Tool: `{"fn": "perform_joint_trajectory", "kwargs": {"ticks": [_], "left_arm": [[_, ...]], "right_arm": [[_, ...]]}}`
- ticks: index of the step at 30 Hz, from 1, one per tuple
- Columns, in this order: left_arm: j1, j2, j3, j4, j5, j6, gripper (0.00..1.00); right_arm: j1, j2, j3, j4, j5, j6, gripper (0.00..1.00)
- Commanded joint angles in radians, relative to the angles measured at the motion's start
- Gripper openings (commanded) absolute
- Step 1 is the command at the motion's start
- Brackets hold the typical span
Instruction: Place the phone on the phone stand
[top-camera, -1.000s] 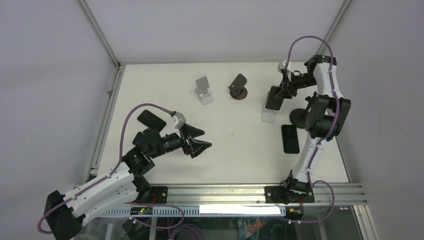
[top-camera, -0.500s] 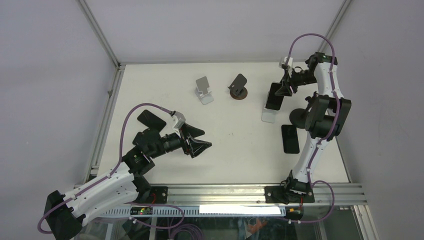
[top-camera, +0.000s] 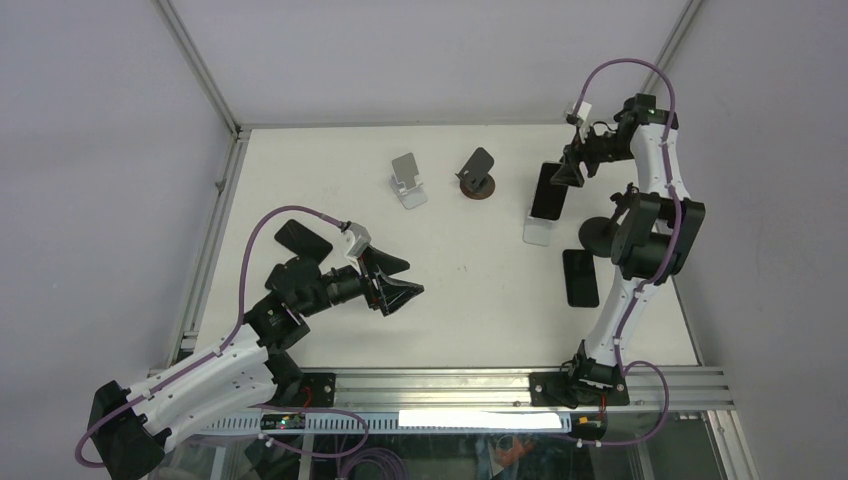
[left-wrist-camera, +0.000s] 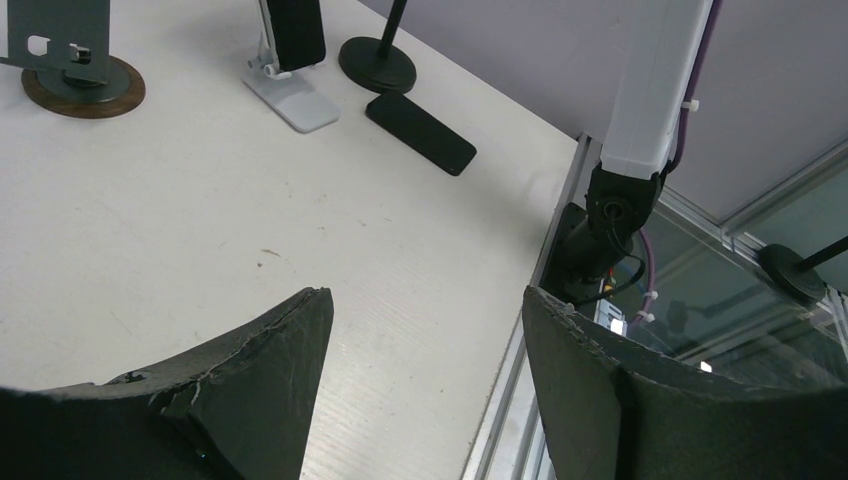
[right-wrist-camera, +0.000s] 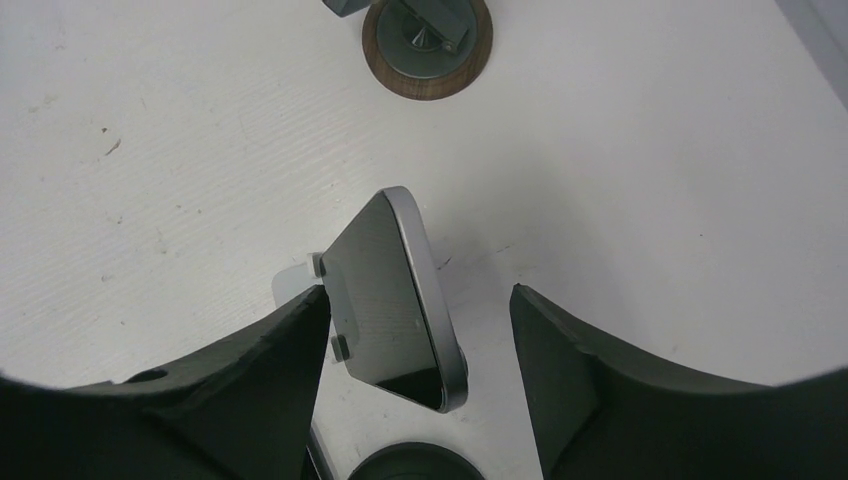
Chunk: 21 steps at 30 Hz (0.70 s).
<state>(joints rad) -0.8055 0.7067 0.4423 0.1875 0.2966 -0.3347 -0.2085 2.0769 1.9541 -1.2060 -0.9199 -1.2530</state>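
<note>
Phone (top-camera: 547, 191): leaning on white stand (top-camera: 537, 233), toward right edge of bench (top-camera: 470, 300).
Right tool (top-camera: 571, 172): wide, empty, just beside phone top.
Left tool (top-camera: 398, 281): wide, empty, a little left of bench centre.

The phone (top-camera: 547, 190) — a slim black slab with a silver edge, screen dark — leans tilted back on the white phone stand (top-camera: 536, 233). The pair stands upright on the bench (top-camera: 330, 170) at its far right side.
</note>
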Motion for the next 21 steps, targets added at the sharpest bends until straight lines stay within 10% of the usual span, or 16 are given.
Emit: {"fn": "perform_joint_trajectory", "kwargs": {"ticks": [1, 21], "left_arm": [[-0.004, -0.009, 0.000, 0.050, -0.001, -0.011, 0.71], [-0.004, -0.049, -0.010, 0.000, -0.080, -0.041, 0.73]], "right_arm": [[-0.008, -0.114, 0.029, 0.063, 0.013, 0.094, 0.70], [0.112, -0.338, -0.058, 0.157, -0.093, 0.236, 0.99]]}}
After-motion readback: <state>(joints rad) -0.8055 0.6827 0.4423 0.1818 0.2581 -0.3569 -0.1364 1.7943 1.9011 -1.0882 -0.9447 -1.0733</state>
